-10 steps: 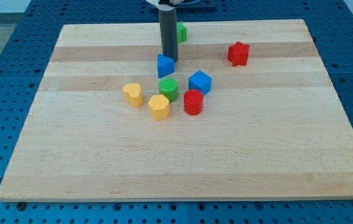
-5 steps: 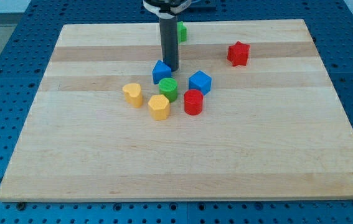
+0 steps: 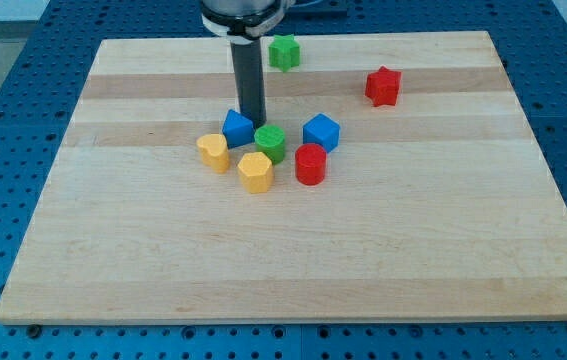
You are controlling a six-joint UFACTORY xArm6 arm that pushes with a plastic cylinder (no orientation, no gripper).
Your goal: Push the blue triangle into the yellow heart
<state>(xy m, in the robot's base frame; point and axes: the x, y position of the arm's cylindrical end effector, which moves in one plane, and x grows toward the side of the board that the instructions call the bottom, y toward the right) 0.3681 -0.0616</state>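
The blue triangle (image 3: 236, 128) lies near the board's middle, touching or nearly touching the yellow heart (image 3: 213, 152) at its lower left. My tip (image 3: 254, 123) stands right against the triangle's right side, just above the green cylinder (image 3: 271, 144). The dark rod rises from there to the view's top.
A yellow hexagon-like block (image 3: 255, 171), a red cylinder (image 3: 310, 164) and a blue cube (image 3: 320, 132) cluster to the right of the heart. A green star-like block (image 3: 283, 51) sits near the top edge. A red star-like block (image 3: 383, 86) lies at the upper right of the wooden board (image 3: 113, 250).
My tip has moved down and to the left, pushing the blue triangle down-left from above the green cylinder to beside the yellow heart. The green block at the top is now uncovered.
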